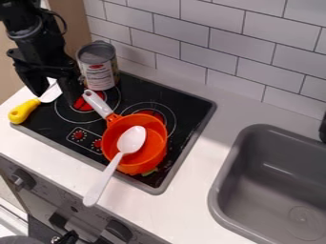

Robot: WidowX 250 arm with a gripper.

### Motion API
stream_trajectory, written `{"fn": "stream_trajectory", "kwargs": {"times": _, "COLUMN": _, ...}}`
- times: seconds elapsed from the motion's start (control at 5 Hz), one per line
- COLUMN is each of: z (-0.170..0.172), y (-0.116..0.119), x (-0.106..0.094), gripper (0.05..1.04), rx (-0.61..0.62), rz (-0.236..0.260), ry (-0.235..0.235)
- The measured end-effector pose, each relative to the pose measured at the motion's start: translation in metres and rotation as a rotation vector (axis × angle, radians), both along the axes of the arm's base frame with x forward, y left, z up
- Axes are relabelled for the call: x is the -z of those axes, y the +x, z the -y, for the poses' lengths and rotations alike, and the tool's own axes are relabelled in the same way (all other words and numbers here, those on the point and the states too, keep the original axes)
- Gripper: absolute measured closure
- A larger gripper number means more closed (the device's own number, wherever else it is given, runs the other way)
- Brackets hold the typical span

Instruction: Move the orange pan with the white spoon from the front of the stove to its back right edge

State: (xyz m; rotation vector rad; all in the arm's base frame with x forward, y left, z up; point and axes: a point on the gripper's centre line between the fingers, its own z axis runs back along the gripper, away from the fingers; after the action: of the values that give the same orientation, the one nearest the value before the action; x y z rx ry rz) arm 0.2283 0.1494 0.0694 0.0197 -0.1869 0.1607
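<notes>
One orange saucepan (157,153) is sitting on the black stovetop (42,122), and from where I'm standing I'm seeing a white spoon (132,139) resting with its bowl inside, its handle leaning out over the rim. The black claw (60,98) is hanging wide apart near the pan's handle, between a tin can (98,71) and a yellow-handled utensil (24,111). A grey sink (219,193) is occupying the right side.

We see a yellow-handled utensil (24,111) lying slantwise over the stovetop's (49,125) left edge, bulbous handle outward, its pale, flat head partly hidden behind the pincer (59,99).
</notes>
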Motion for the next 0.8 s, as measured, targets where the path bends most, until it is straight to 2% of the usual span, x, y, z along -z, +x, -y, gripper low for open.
{"fn": "stream_trajectory", "kwargs": {"times": 0.2, "z": 0.003, "y": -0.002, "x": 0.006, "gripper": 0.092, "rx": -0.011, "rz": -0.015, "ry": -0.022}}
{"fn": "stream_trajectory", "kwargs": {"times": 0.4, "z": 0.009, "y": 0.004, "x": 0.007, "gripper": 0.092, "rx": -0.146, "rz": 0.029, "ry": -0.096}}
{"fn": "stream_trajectory", "kwargs": {"times": 0.6, "z": 0.011, "y": 0.012, "x": 0.003, "gripper": 0.092, "rx": -0.339, "rz": 0.060, "ry": -0.165}}
{"fn": "stream_trajectory", "kwargs": {"times": 0.8, "z": 0.010, "y": 0.029, "x": 0.009, "gripper": 0.092, "rx": -0.583, "rz": 0.147, "ry": -0.138}}
